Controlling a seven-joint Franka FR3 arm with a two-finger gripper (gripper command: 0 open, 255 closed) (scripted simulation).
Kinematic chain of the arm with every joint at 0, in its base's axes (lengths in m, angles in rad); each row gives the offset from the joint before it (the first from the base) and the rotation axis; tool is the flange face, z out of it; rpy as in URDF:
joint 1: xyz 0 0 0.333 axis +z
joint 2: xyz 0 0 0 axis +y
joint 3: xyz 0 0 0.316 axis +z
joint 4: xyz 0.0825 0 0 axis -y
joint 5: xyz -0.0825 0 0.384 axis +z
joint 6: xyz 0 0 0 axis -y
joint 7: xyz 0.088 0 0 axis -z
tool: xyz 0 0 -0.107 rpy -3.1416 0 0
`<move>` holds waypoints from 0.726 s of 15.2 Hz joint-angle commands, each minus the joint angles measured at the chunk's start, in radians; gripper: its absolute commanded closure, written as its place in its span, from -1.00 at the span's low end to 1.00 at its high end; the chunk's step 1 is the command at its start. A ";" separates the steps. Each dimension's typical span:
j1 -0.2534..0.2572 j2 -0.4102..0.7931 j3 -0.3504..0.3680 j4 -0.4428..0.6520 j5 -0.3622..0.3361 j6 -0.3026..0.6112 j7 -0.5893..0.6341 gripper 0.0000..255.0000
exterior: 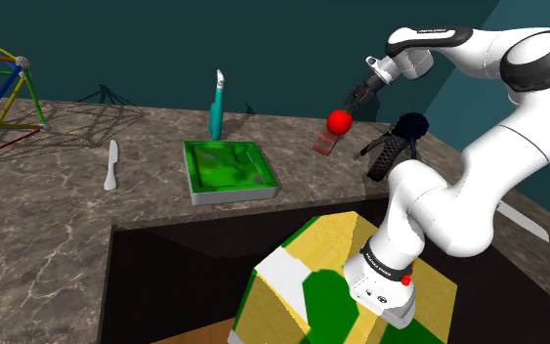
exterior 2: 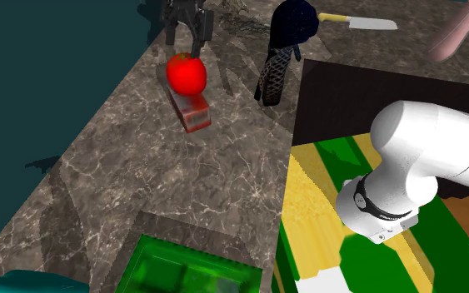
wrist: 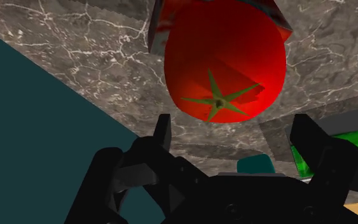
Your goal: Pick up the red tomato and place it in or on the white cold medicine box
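Red tomato [exterior 2: 187, 73] rests atop the reddish box [exterior 2: 194, 115].

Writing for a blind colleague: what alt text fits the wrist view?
A red tomato with a green stem star sits on a reddish box on a marbled counter, just beyond the open black gripper, untouched.

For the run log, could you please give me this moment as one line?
tomato: on reddish box, unheld | jaws: open, just above tomato, not touching | box: lying on marbled counter
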State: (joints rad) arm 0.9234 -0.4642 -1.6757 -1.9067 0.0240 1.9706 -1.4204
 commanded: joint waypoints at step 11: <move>-0.044 0.011 0.033 0.091 0.010 -0.111 -0.007 -1.00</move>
